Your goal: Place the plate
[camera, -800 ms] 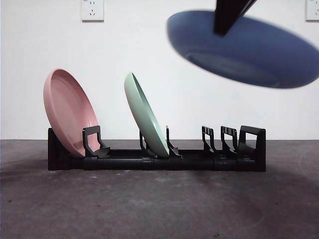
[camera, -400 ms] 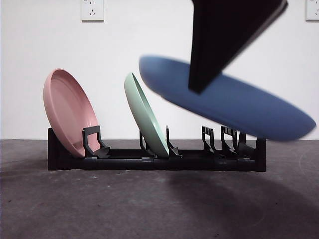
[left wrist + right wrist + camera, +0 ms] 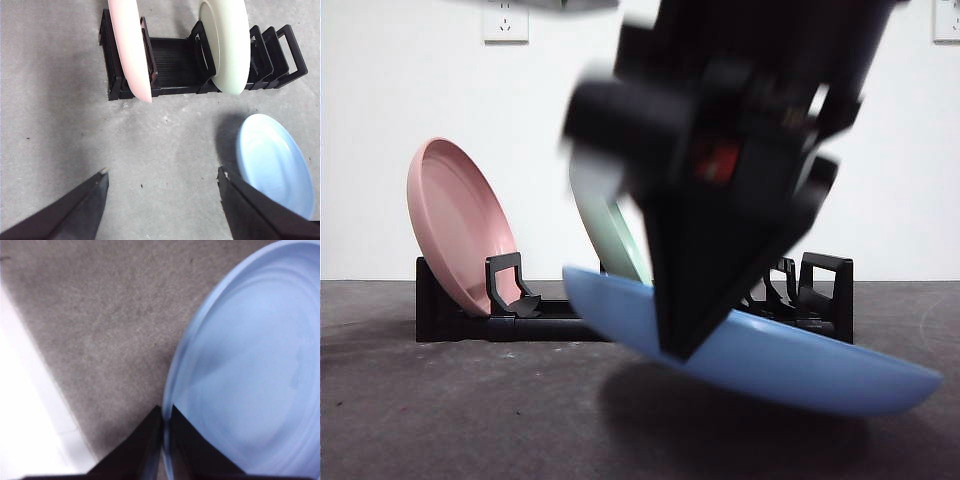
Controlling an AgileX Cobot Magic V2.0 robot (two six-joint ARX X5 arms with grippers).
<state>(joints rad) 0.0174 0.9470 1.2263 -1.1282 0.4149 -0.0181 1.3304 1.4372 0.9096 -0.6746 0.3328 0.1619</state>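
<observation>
Front view: the right gripper [image 3: 672,345], large, dark and blurred, fills the upper middle of the frame and pinches the rim of a blue plate [image 3: 770,355]. The plate hangs tilted just above the grey table [image 3: 450,420], one edge higher near the rack [image 3: 445,310] and the other edge lower, closer to the camera, with its shadow on the table beneath it. Behind it the black rack holds a pink plate [image 3: 455,225] leaning at one end and a green plate [image 3: 615,235] leaning near the middle, partly hidden by the gripper. The slots at the rack's other end hold nothing.

Left wrist view: the left gripper [image 3: 162,185] hovers over bare table with its jaws spread wide and nothing between them. The rack [image 3: 175,65] lies beyond, with the pink plate [image 3: 130,45] and the green plate [image 3: 227,45] standing in it on edge. The blue plate [image 3: 272,165] hangs in front of the rack, apart from it, casting a shadow.

Right wrist view: the right gripper [image 3: 165,422] has its jaws pressed together on the rim of the blue plate [image 3: 250,365], whose hollow face fills much of the frame above the table [image 3: 90,315].
</observation>
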